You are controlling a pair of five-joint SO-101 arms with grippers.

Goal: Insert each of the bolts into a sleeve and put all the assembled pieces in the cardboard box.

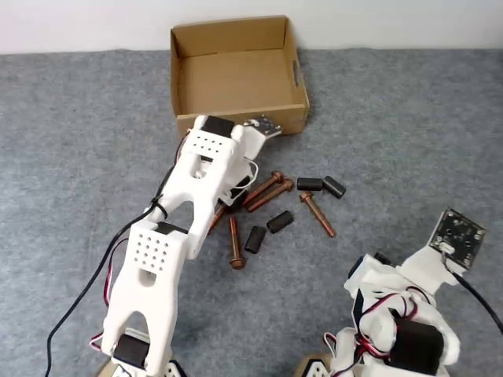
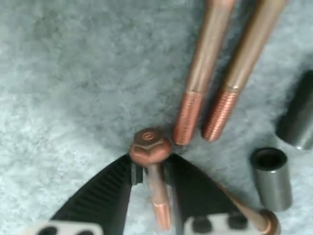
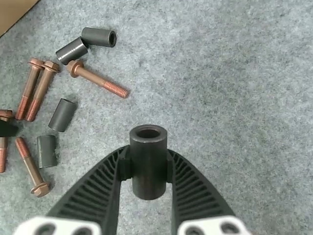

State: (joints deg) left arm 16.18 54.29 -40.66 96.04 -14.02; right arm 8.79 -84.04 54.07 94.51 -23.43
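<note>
The right gripper (image 3: 148, 157) sits folded back at the near edge of the bench (image 1: 409, 118), its fingers clamped on the flanks of a dark sleeve (image 3: 147, 165), whose open bore shows at the end past the fingertips. Farther out, the left gripper (image 2: 151, 172) is clamped on a copper bolt (image 2: 155, 193) just under its hex head. The head leads outward close over the grey surface and the shank runs back between the jaws toward the wrist. The mating step likely turns on this: the thread end points back at the left arm rather than toward the sleeve, the two held parts are well apart, and their long axes are not lined up, so one arm probably has to swing round before the bolt can enter. Around the left gripper lie four loose bolts (image 1: 267, 189) and four loose sleeves (image 1: 279, 222). Beyond them the cardboard box (image 1: 236, 78) holds no assembled pieces.
</note>
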